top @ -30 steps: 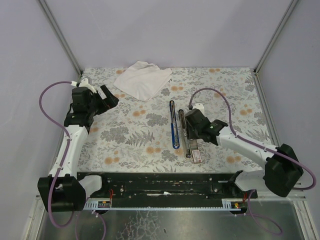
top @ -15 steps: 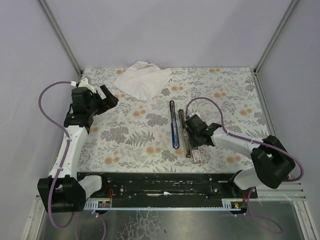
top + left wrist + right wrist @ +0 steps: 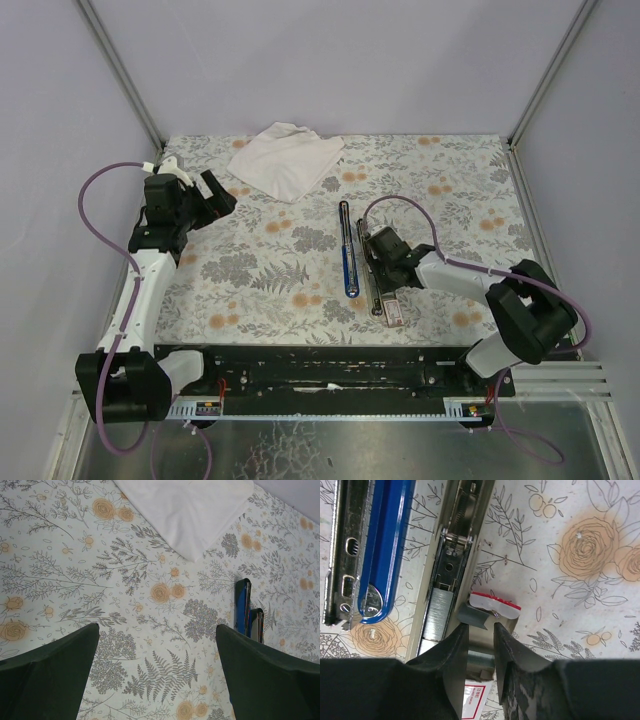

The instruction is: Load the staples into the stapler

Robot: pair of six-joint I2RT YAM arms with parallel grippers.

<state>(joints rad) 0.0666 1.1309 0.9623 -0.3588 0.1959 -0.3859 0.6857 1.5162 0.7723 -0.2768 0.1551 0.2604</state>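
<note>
One silvery staple strip (image 3: 436, 615) lies in the open grey metal stapler (image 3: 455, 545), long axis twelve-to-six, at ten o'clock from the right fingers (image 3: 454, 655). These are nearly together; whether they pinch anything, I cannot tell.

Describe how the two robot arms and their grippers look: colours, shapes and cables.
Both arms have white tubular links joined by chunky black joint housings. The left arm and right arm each carry a looping lilac cable. The left gripper and right gripper each have two broad, dark, tapering fingers.
</note>
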